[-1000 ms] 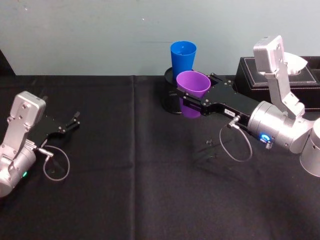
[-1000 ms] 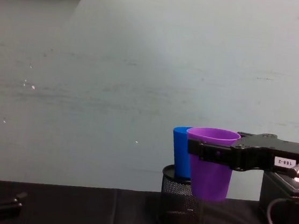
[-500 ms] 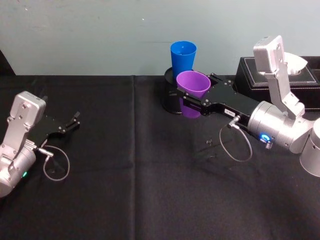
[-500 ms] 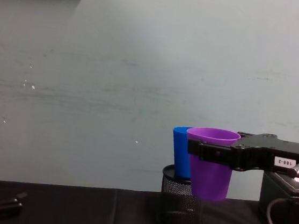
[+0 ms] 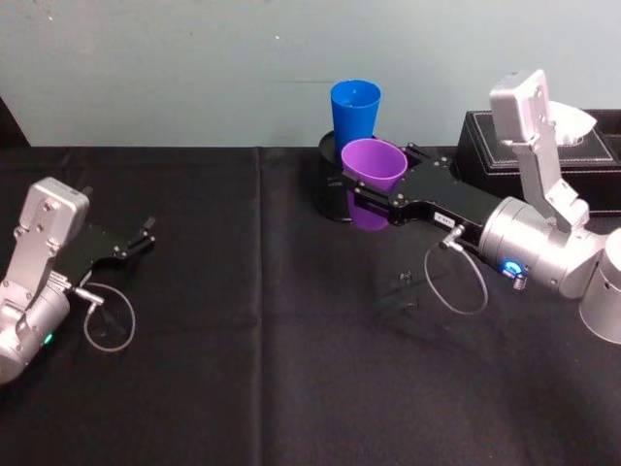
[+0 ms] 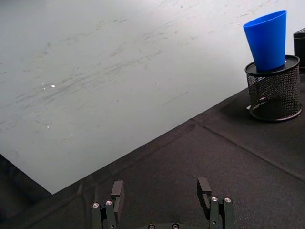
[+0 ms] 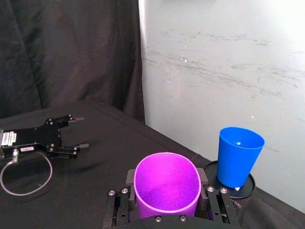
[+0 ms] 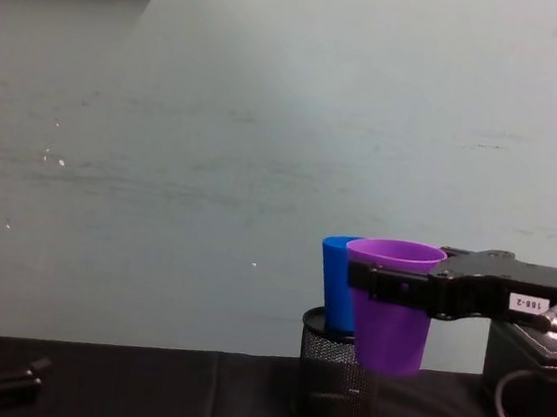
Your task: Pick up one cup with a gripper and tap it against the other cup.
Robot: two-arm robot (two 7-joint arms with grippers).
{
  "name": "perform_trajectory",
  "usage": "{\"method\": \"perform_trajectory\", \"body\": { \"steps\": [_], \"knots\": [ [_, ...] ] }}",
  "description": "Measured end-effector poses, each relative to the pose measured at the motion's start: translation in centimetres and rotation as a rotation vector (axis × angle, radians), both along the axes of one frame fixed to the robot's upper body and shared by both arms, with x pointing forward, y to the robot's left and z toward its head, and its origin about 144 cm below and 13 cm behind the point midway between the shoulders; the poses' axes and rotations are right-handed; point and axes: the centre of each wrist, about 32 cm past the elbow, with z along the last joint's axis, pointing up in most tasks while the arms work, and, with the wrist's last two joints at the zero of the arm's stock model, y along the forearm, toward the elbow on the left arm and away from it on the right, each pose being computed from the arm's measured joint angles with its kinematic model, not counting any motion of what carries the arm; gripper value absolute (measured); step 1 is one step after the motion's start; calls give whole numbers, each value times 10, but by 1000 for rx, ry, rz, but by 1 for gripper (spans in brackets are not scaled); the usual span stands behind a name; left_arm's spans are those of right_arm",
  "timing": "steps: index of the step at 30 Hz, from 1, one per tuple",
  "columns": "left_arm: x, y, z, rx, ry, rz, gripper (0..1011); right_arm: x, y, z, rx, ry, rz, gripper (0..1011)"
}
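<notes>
My right gripper [image 5: 374,184] is shut on the purple cup [image 5: 373,165], holding it upright in the air just in front of the blue cup [image 5: 355,110]. The blue cup [image 8: 334,283] stands on top of a black mesh pen holder [image 8: 336,384]. In the chest view the purple cup [image 8: 390,312] overlaps the blue one; whether they touch I cannot tell. The right wrist view has the purple cup [image 7: 166,186] between the fingers, the blue cup [image 7: 238,156] beyond. My left gripper [image 5: 141,236] rests open, low at the table's left, empty [image 6: 162,198].
A black box [image 5: 543,155] sits at the back right beside the pen holder [image 5: 332,189]. A black cloth [image 5: 262,340] covers the table. A pale wall [image 8: 216,141] stands close behind the cups. A small dark bit [image 5: 406,282] lies on the cloth under my right arm.
The purple cup has not shifted in my right gripper. The left arm has not moved.
</notes>
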Motion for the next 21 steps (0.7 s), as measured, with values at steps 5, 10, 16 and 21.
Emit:
{"method": "perform_trajectory", "body": {
  "steps": [5, 10, 16, 21],
  "knots": [
    [0, 0, 0, 0, 0, 0, 1005, 8, 3, -3, 5, 6, 0, 732],
    [0, 0, 0, 0, 0, 0, 1005, 19, 7, -5, 21, 20, -7, 732],
    [0, 0, 0, 0, 0, 0, 1005, 36, 15, -13, 58, 69, -52, 732],
    [0, 0, 0, 0, 0, 0, 1005, 47, 18, -18, 73, 93, -83, 732]
  ]
}}
